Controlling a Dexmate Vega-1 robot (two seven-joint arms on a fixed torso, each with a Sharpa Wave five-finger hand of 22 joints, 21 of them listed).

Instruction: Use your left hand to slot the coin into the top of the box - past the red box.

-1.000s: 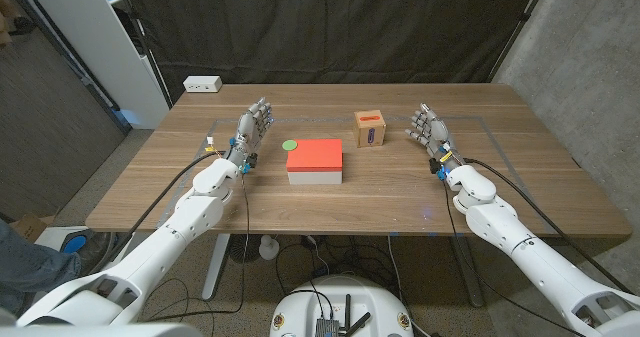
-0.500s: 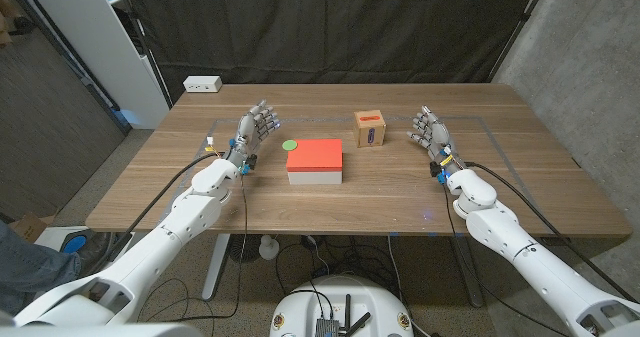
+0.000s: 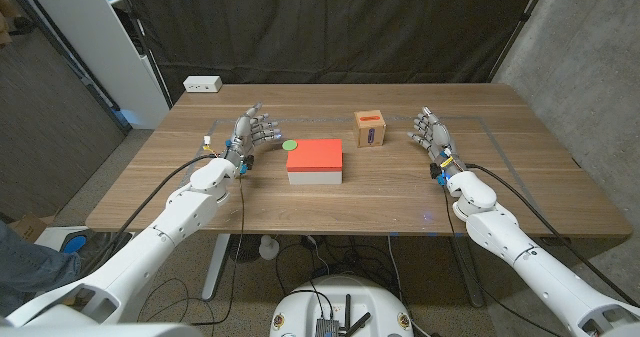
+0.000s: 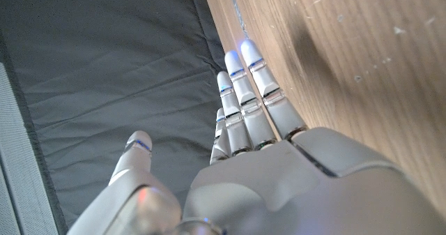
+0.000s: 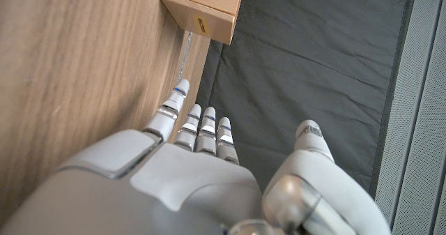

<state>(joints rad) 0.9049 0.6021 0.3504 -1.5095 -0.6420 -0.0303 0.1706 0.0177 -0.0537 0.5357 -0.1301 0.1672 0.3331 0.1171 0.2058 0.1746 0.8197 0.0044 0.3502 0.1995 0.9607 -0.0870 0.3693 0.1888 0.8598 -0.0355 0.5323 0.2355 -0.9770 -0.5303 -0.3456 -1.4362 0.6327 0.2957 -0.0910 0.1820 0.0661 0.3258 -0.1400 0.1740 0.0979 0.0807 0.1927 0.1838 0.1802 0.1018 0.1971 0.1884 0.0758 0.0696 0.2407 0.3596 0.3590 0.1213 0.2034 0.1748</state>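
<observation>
A green coin (image 3: 290, 144) is seen flat at the red box's (image 3: 315, 161) ten o'clock; the slotted wooden box (image 3: 369, 129) stands at two o'clock.

The green coin (image 3: 290, 145), near the red box's (image 3: 315, 156) far left corner, was too small to show any detail. The slot on top of the wooden box (image 3: 369, 129) showed as a red-orange oval. In the right wrist view the wooden box (image 5: 202, 8) was cut off by the picture's edge. The white object (image 3: 202, 83) at the tabletop's far left corner looked like a power strip.
</observation>
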